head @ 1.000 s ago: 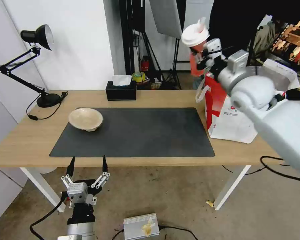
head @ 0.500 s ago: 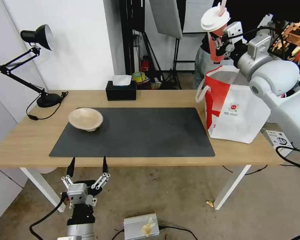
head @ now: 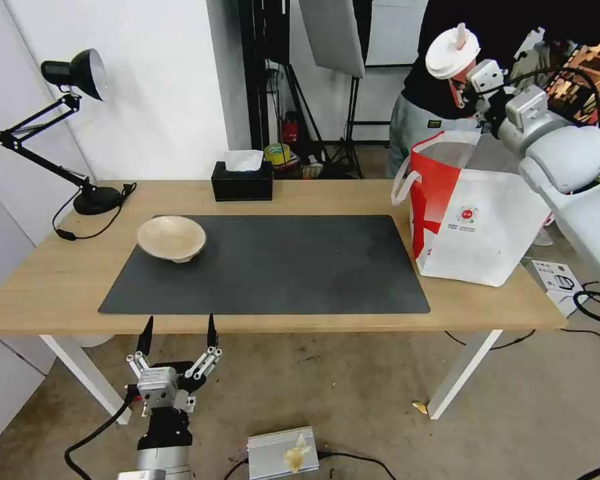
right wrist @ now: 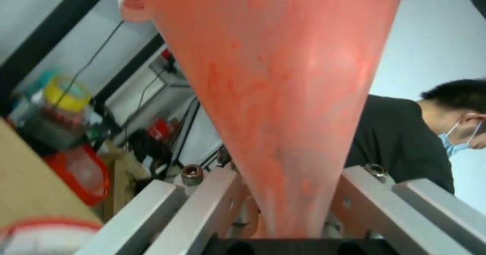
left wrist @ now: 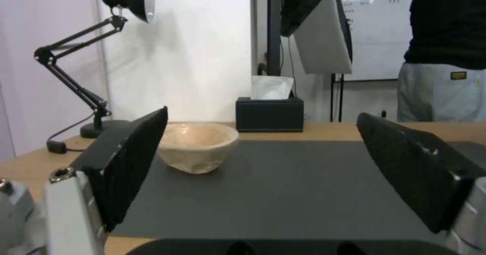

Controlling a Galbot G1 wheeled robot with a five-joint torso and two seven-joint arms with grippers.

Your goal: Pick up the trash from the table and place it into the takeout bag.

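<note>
Red cup clamped in my right gripper hangs above the takeout bag's open mouth at two o'clock, awaiting a lowered release; beige bowl waits at ten o'clock, left gripper parked spread.

1. The right gripper holds the red cup with white lid above the large white takeout bag.
2. The shallow beige bowl sits on the dark grey mat.
3. The left gripper, fingers spread, hangs in front of the table edge.
</note>
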